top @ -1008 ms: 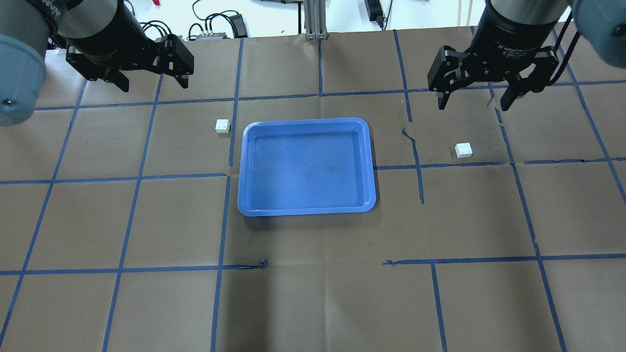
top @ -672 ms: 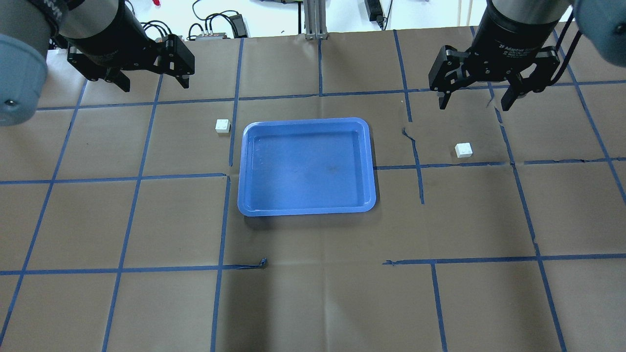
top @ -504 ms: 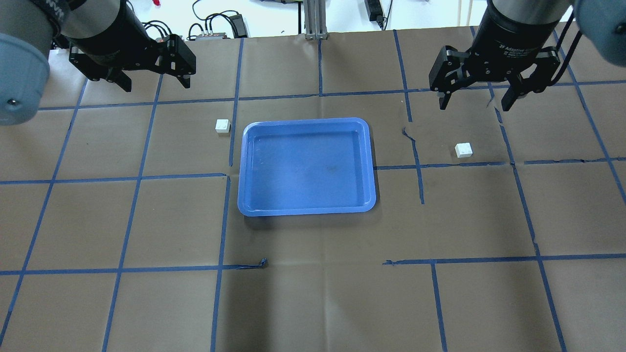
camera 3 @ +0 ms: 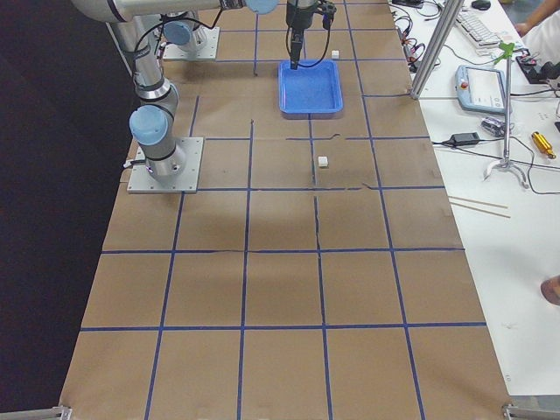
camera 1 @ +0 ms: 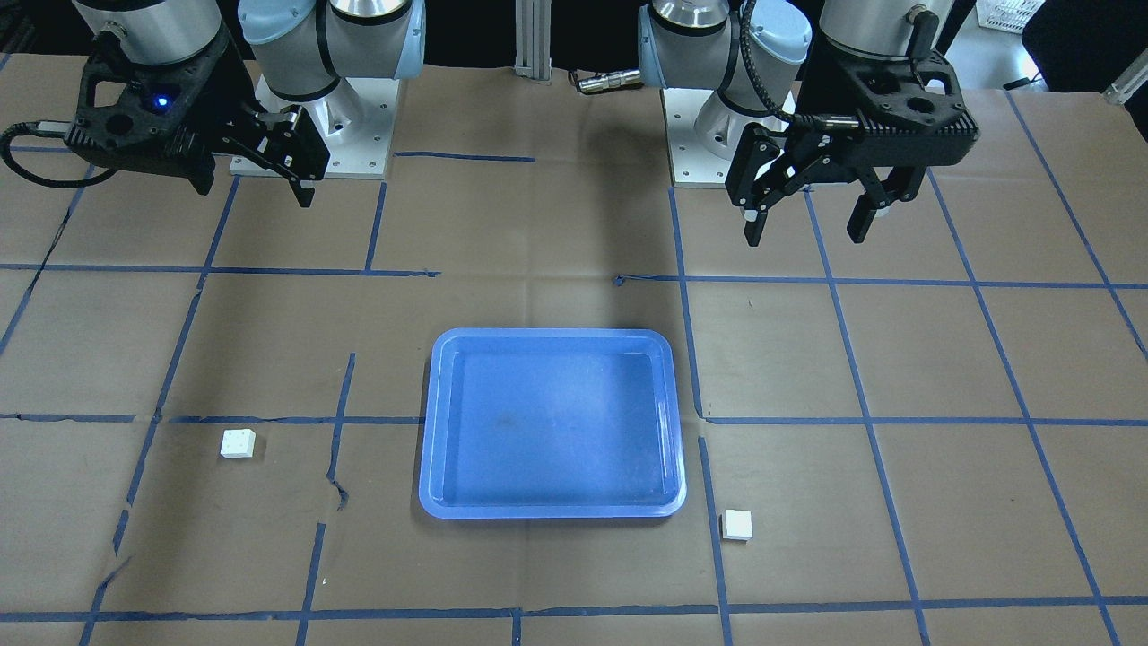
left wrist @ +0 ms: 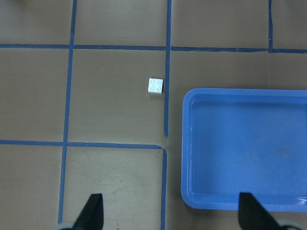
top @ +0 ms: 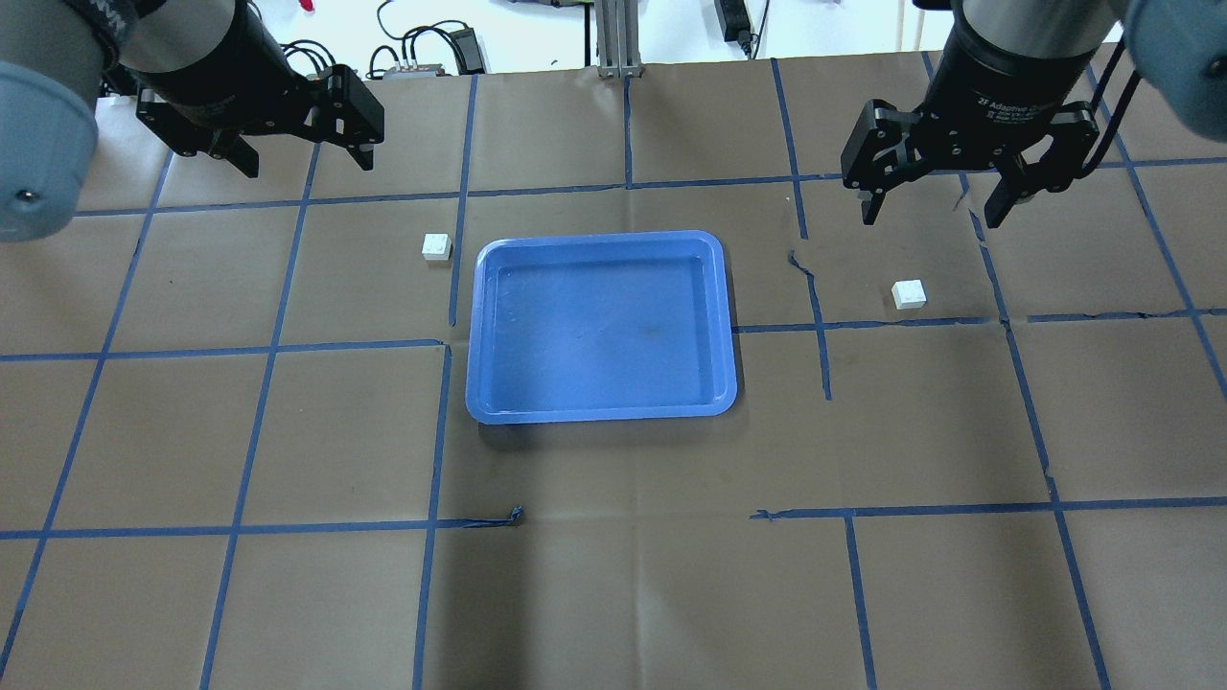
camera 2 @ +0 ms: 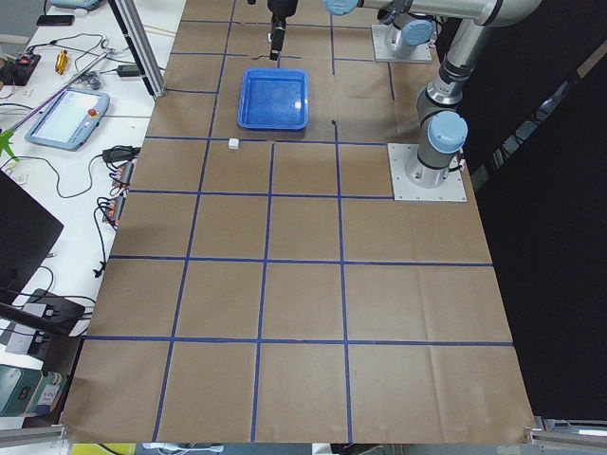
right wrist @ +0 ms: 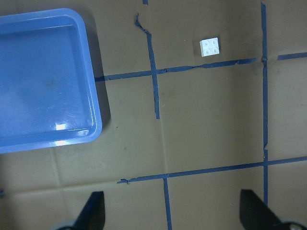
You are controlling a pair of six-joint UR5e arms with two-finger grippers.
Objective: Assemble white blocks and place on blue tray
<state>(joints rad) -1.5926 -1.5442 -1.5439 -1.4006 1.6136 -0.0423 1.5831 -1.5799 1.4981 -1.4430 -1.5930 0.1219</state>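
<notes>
Left gripper (top: 307, 165) and right gripper (top: 932, 218) hover above the table, jaws spread wide, gripping nothing. Left white block (top: 436, 246) sits just beside the blue tray (top: 599, 414); right white block (top: 909, 294) lies well apart.

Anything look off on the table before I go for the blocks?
Nothing serious. Both white blocks sit studs-up, and the blue tray lies flat and empty. The blue tape on the tray's right is torn and curled.

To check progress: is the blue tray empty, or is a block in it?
Empty. Only bare floor shows in the tray; the left block and right block lie outside it.
</notes>
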